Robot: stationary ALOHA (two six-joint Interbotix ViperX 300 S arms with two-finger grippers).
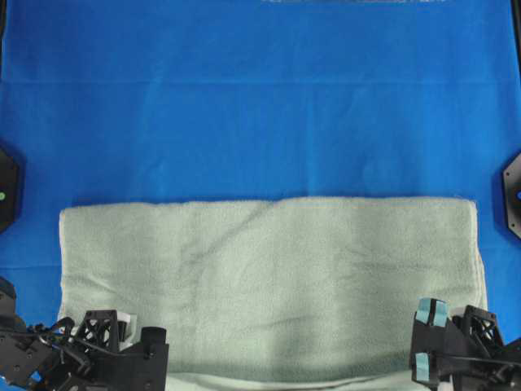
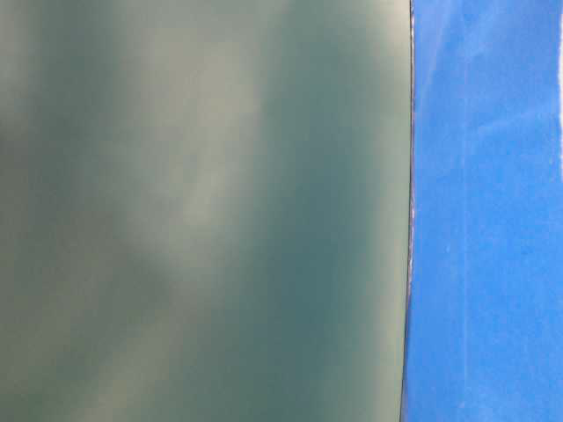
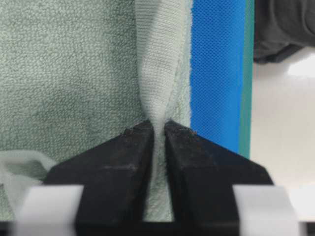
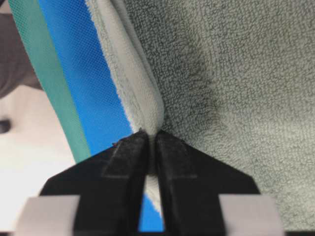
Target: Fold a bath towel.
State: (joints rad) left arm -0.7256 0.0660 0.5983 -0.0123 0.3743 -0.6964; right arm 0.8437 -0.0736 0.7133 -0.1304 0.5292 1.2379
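On blue sheet (image 1: 244,106), sage-green terry bath towel (image 1: 269,277), folded, softly creased

One towel (image 1: 269,285) lies here, a single pale green cloth, and one blue sheet (image 1: 260,98) is spread under it. Two pincers are at work: the left pincer (image 3: 158,129) and the right pincer (image 4: 151,137), each with two black fingers, so four fingers in all. Between the left pair sits one pinched ridge of towel edge; between the right pair, one more, making two pinched folds. Beyond each pincer's tips, on its outer side, runs one strip of blue sheet and one thinner green band. Two black mounts (image 1: 8,189) stand at the sheet's sides, one per side.
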